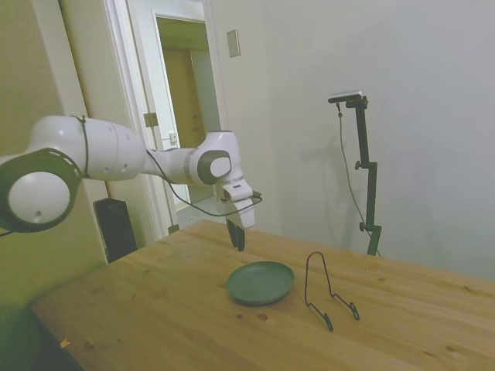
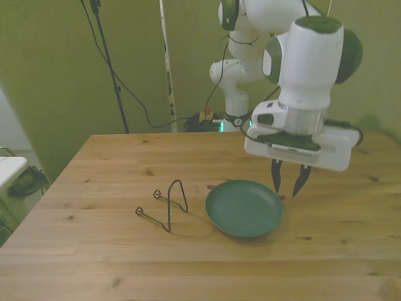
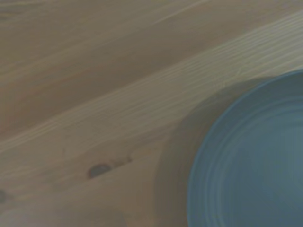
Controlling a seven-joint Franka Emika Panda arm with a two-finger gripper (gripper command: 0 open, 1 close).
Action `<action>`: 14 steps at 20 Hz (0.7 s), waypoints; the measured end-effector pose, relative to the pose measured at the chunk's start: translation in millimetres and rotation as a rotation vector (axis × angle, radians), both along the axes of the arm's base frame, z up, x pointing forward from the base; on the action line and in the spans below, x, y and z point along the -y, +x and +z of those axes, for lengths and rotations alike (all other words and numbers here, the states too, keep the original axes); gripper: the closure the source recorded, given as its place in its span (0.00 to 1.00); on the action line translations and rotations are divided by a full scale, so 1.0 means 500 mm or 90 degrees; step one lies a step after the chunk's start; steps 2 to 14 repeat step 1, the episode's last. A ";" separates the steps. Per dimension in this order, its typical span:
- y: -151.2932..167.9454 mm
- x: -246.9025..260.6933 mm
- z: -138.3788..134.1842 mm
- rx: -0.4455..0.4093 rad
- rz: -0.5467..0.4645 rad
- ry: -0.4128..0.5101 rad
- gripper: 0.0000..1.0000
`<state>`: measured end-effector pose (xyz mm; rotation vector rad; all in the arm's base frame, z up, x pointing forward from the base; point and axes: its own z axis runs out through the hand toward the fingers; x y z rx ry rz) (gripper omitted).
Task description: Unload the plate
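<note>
The teal-green plate point(image 1: 261, 282) point(image 2: 244, 208) lies flat on the wooden table point(image 1: 155, 309) point(image 2: 113, 163), beside the black wire stand point(image 1: 326, 290) point(image 2: 170, 203). My gripper point(image 1: 237, 236) point(image 2: 288, 186) hovers open above the plate's right edge in the front view, clear of it, with nothing between its fingers. Up close in the wrist view, the plate's rim and ridged inside point(image 3: 255, 161) show over bare wood.
The wire stand holds nothing and stands a short way from the plate, on the front view's left. An open doorway point(image 1: 186, 116) lies behind the arm in the side view. Cables and a tripod leg point(image 2: 116, 81) hang beyond the table's far edge.
</note>
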<state>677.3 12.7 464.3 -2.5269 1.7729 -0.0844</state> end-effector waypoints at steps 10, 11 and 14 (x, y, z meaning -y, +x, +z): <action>-0.020 0.003 0.038 0.012 0.007 0.007 0.00; -0.020 0.003 0.038 0.012 0.007 0.007 0.00; -0.020 0.003 0.038 0.012 0.007 0.007 0.00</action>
